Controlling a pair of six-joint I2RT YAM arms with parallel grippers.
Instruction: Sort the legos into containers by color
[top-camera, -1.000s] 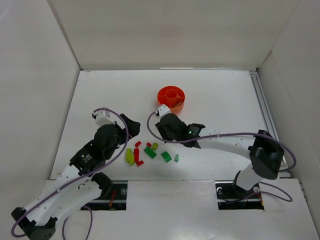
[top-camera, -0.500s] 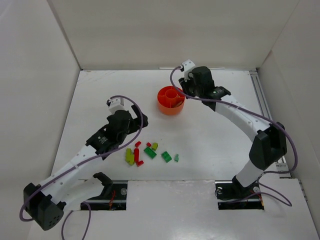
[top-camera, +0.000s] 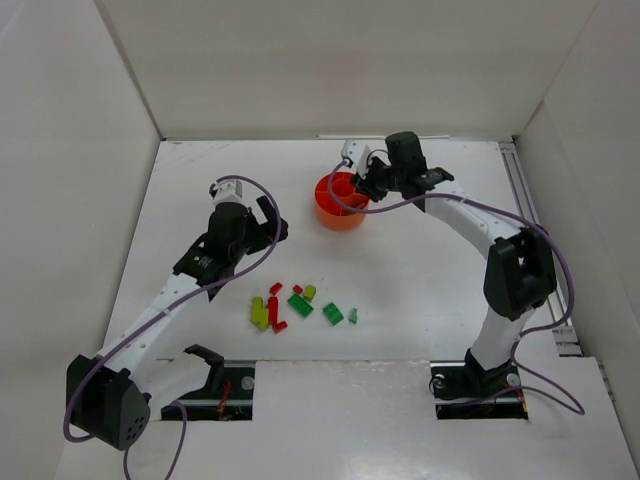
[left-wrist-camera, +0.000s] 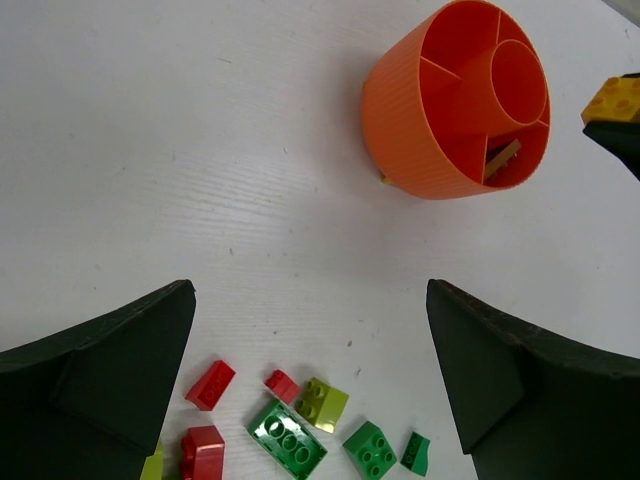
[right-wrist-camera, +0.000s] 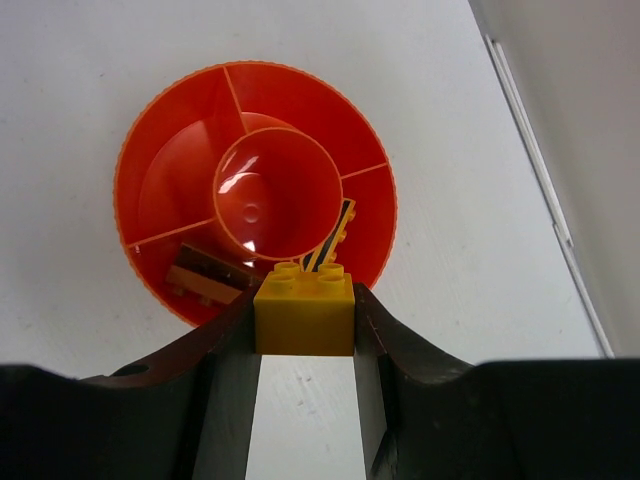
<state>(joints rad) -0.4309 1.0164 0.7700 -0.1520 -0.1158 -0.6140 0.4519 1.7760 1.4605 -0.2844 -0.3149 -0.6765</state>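
Note:
The orange dish stands at the table's far middle. My right gripper hangs over its right rim, shut on a yellow lego held studs-forward between the fingers. In the right wrist view the dish holds a brown brick in one compartment and a yellow-and-black striped piece in another. The loose legos, red, green and lime, lie near the front. My left gripper hovers open between them and the dish, empty. Its wrist view shows a red brick, a lime brick and a green plate.
White walls close in the table on three sides. A metal rail runs along the right edge. The left wrist view catches the dish and the yellow lego at its right border.
My right arm has swung from the lego pile up to the dish, carrying the yellow lego. My left arm has stretched out farther from its base.

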